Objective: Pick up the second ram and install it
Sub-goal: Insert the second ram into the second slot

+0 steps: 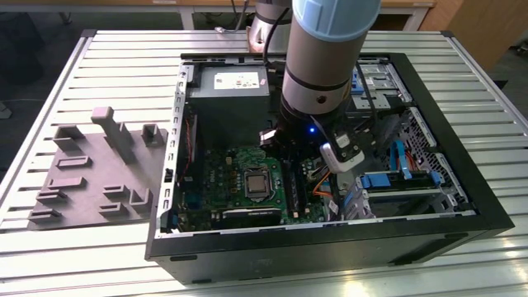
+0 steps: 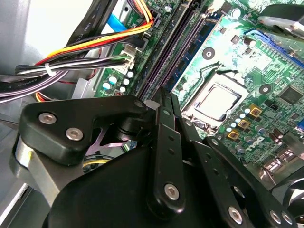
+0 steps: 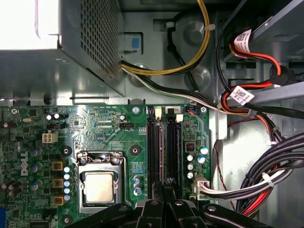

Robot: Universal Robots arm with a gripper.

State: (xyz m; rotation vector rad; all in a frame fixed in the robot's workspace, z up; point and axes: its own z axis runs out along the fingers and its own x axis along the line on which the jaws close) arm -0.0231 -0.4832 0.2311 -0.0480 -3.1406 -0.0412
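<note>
A table with a top of pale metal slats running side to side spans the exterior view; on it, at the centre and right of the frame, lies an open black computer case on its side, interior facing up; at the left of the frame, just beside the case, lies a flat grey plastic fixture block with upright posts.

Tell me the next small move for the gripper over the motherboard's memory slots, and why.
Probably a slow, short descent straight down. In the first wrist view the black gripper is shut, its tips lined up over the long black memory slots of the green motherboard, beside the square silver processor. What fills the slot beneath them is unclear, so go gently.
</note>
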